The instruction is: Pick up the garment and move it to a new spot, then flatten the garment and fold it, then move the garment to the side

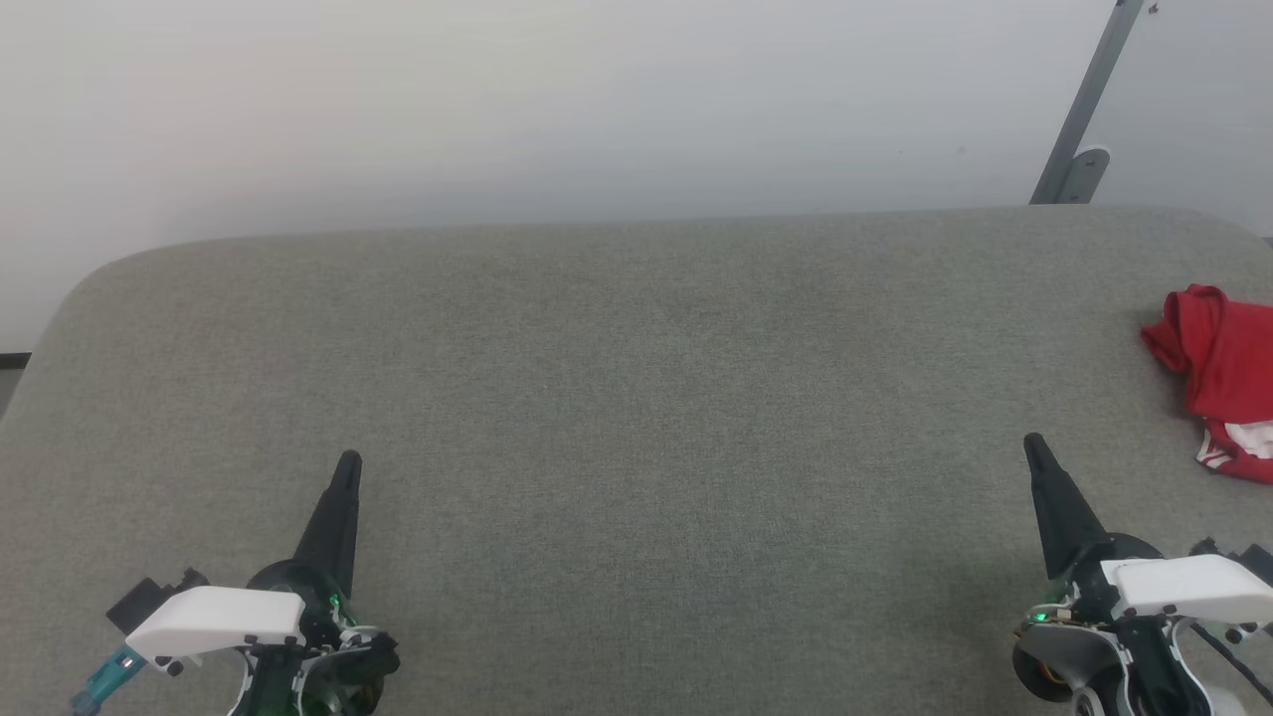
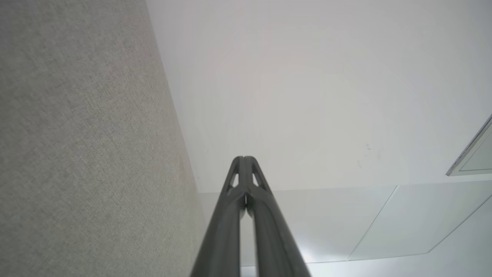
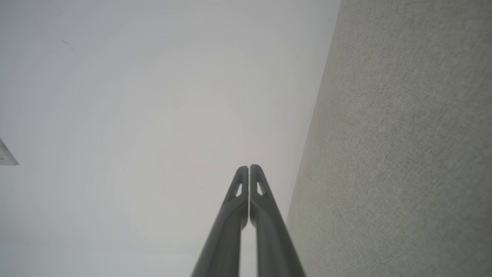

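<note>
Garment [image 1: 1221,368] lies bunched at 3 o'clock on the grey surface [image 1: 636,398], red with some white trim, cut off by the frame edge. Left tool [image 1: 347,463] at 7 and right tool [image 1: 1034,444] at 5, both pressed together, holding nothing. Right tool is near the garment, apart from it. A slanted metal strut [image 1: 1084,109] stands at 1 o'clock behind the far edge, against the pale wall [image 1: 497,99].

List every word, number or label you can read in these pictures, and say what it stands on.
None can be read.
The shirt lies bunched at the right edge of the table, showing red cloth and white trim, no lettering.
Small marks on the wall are too faint to read.
</note>
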